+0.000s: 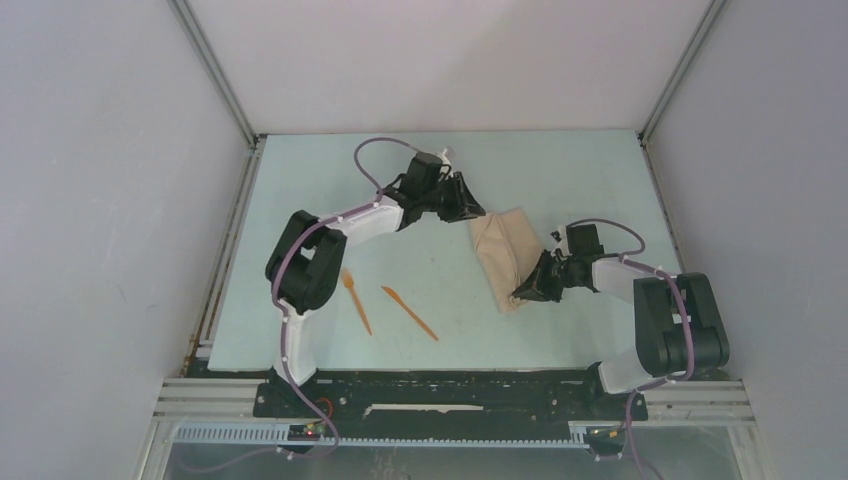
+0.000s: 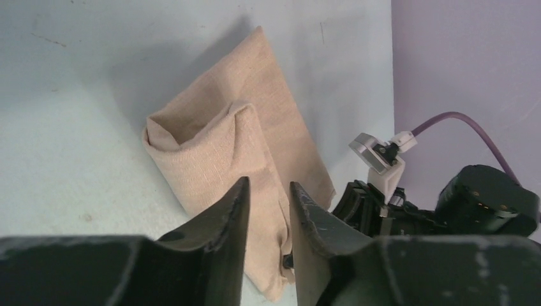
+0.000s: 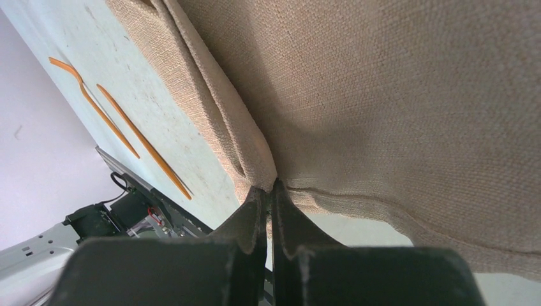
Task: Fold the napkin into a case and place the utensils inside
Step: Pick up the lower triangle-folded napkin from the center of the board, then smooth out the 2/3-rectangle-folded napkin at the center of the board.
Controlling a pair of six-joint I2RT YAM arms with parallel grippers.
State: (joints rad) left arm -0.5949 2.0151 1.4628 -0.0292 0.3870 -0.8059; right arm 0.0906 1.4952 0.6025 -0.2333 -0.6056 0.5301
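Napkin (image 1: 502, 255) folded, near corner pinched by right jaws; left jaws spread

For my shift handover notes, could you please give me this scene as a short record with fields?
napkin: folded into a narrow oblong, on the table, right of centre
left gripper: open, at the napkin's far end
right gripper: shut on the napkin's near end
fork: on the table left of the napkin, apart from it
knife: beside the fork, not touching it
inside the napkin: neither fork nor knife yet
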